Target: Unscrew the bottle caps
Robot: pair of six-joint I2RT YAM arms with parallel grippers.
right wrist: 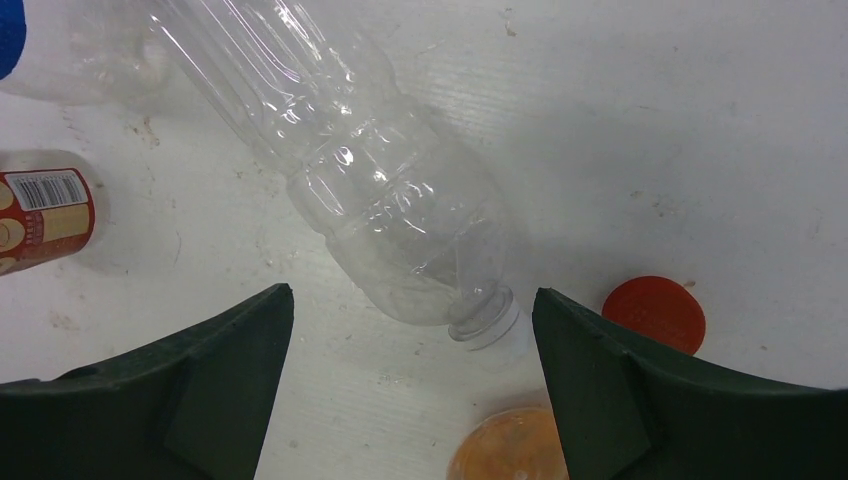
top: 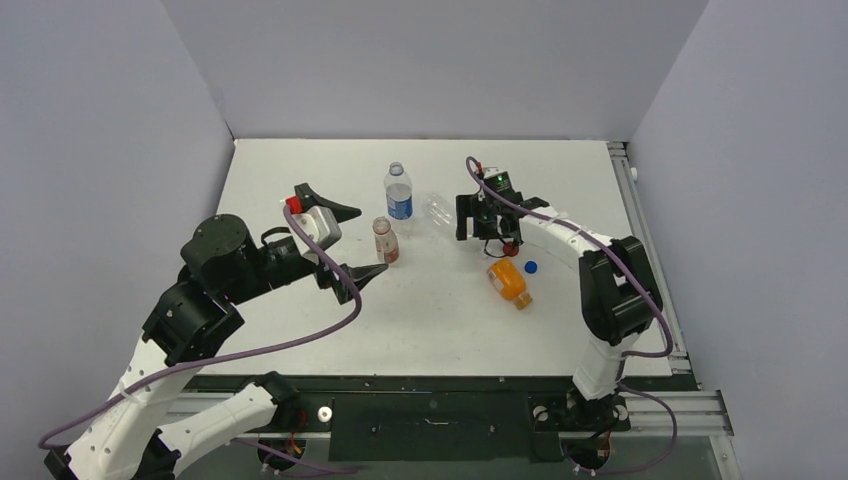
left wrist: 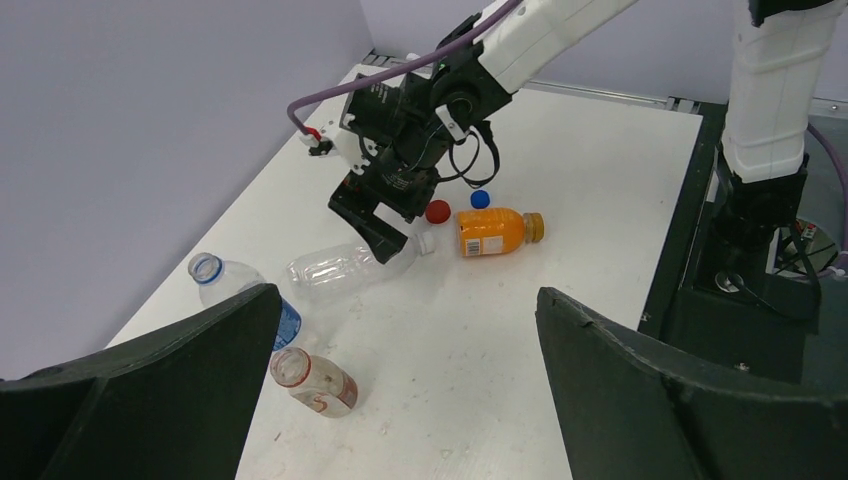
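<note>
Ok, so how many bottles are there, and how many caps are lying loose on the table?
Bottles: 4 (Pepsi bottle, clear bottle, reddish-label bottle, orange bottle)
Loose caps: 2 (red cap, blue cap)
Total: 6

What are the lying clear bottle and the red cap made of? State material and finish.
Clear bottle: seemingly thin transparent plastic, glossy; the table shows through its ribbed wall, with bright glints.
Red cap: probably opaque moulded plastic, fairly matte; even colour, no sharp highlights.
</note>
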